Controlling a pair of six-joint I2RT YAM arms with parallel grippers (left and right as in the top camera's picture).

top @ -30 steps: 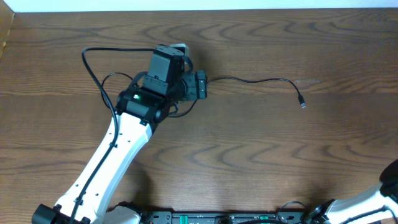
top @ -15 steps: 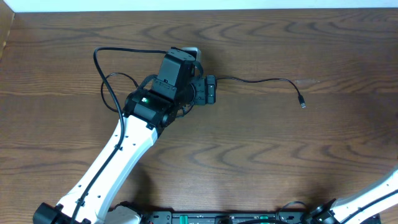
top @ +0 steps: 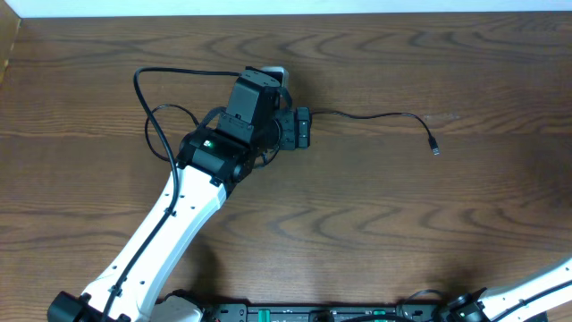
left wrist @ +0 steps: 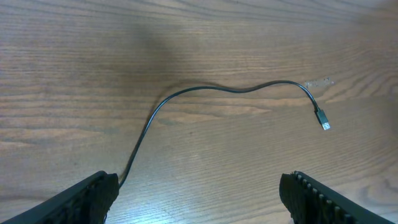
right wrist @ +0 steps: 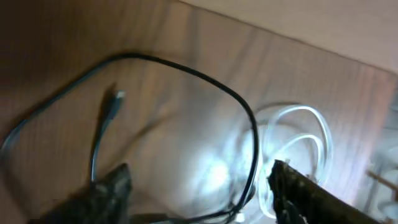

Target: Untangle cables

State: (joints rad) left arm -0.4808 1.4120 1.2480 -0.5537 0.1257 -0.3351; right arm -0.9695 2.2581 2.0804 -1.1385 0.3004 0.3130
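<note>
Overhead, left wrist sharp, evenly lit; right wrist blurred, white cable [right wrist: 297, 110] overexposed.

We log the black cable [left wrist: 211, 88] lying slack in a shallow wave, one plug end free; the white cable [right wrist: 305, 109] is coiled and blurred.

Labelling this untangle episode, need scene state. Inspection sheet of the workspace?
Surface: brown wood-grain table.
Job's things: black cable in a loose wave, its plug free on the wood; white cable coiled, blurred in the right wrist view.
Clutter: nothing seen.
Grippers: left gripper open, black cable running toward it; right gripper open, holding nothing.
Cables: arm cable, thicker and black, loops beside the left arm.
Surroundings: pale strip beyond the far table edge.
</note>
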